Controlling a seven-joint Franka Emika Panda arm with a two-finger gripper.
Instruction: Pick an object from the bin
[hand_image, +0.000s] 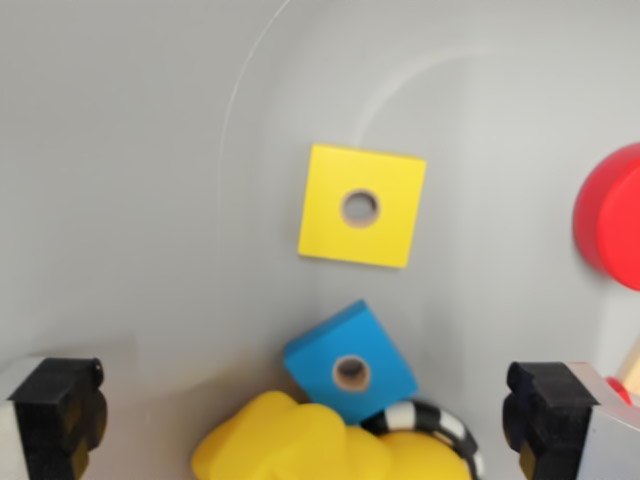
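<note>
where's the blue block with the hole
In the wrist view, the blue square wooden block lies low centre, below the yellow square wooden block, against the yellow soft toy.

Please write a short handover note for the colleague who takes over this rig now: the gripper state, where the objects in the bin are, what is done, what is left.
Gripper: open, holding nothing; both black fingers show at the bottom corners of the wrist view.
Bin: grey floor, mostly bare on the wrist view's left.
Yellow square block: flat, centre hole, lying alone.
Blue block: tilted, between the fingers, against the yellow soft toy, beside a black-and-white striped piece.
Red round piece: at the right edge, cut off.
Done: nothing picked yet.
Left: choose an object, grasp it, lift it out.
</note>
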